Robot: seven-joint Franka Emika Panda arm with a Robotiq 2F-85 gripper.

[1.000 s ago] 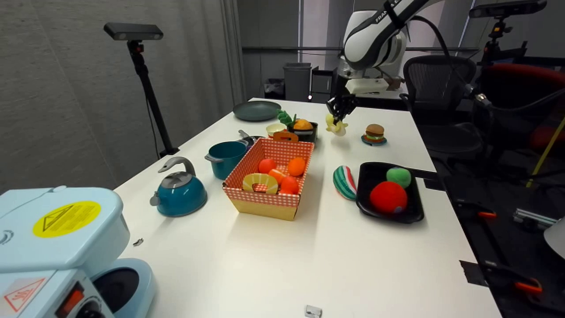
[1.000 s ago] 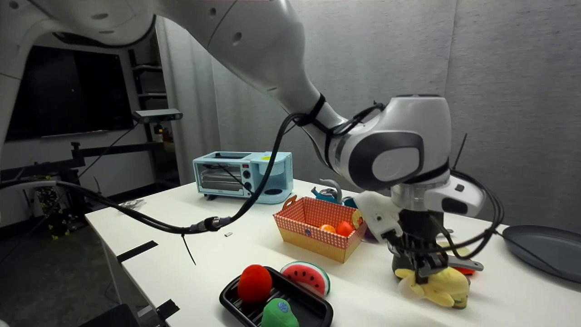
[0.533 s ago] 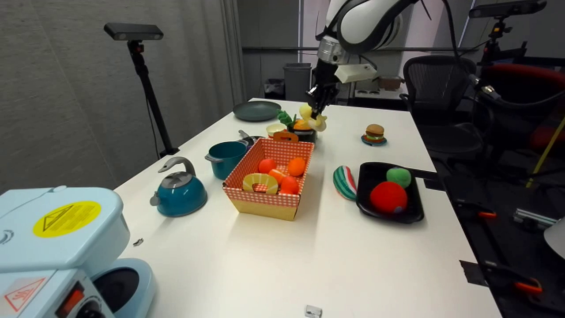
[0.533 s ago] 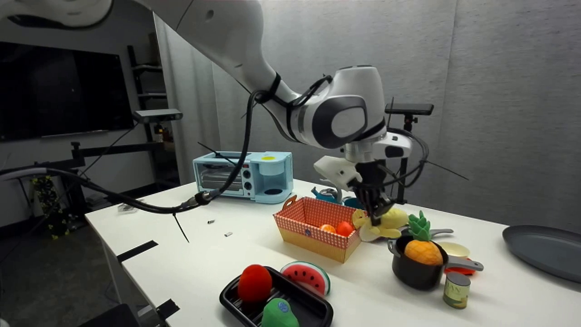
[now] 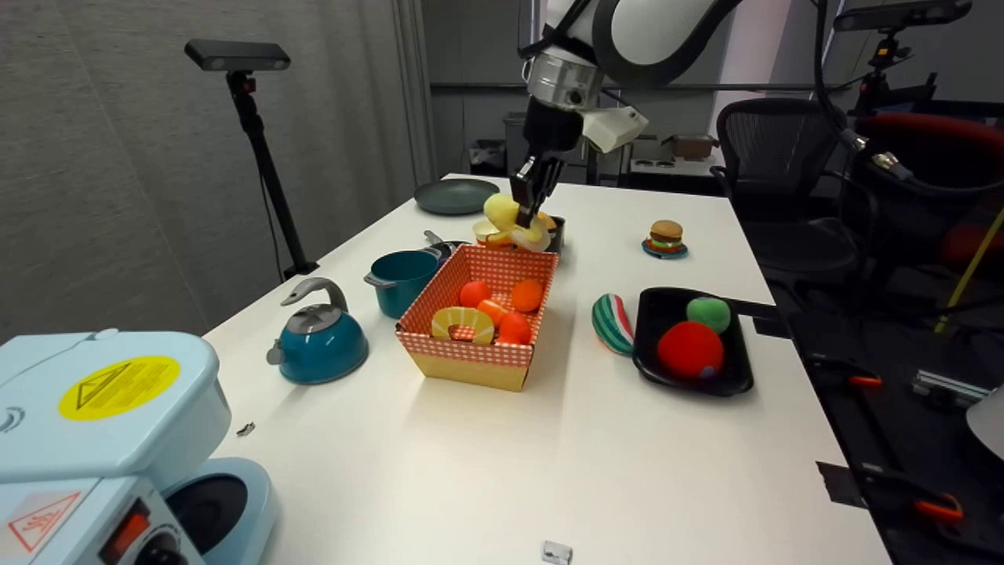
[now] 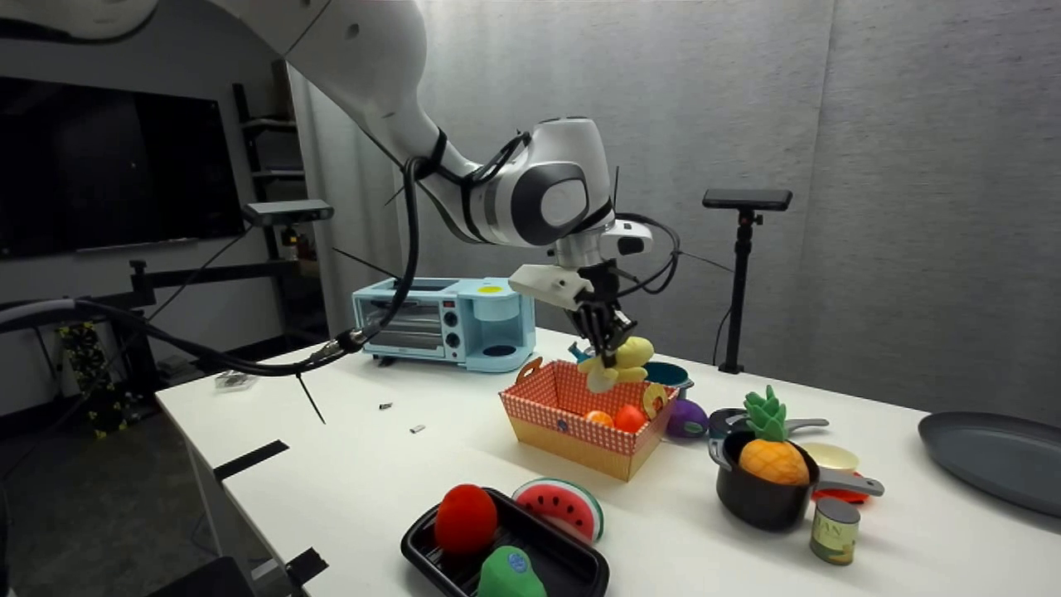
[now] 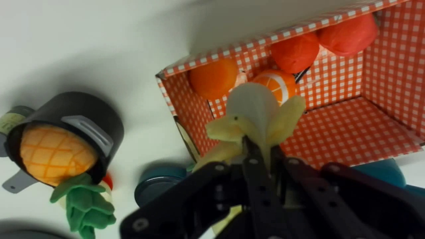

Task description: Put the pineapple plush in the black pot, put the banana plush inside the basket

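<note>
In the gripper, its fingers pinched nearly together on the peel, hangs the banana, seemingly above the end of the basket nearer the black pot. The banana's long axis lies roughly across the basket's length, white tip over the interior and yellow end toward the teal pot, so the drop probably calls for a short shift toward the basket's middle. Beyond that end, apart from the basket, the pineapple already sits in the black pot.
</note>
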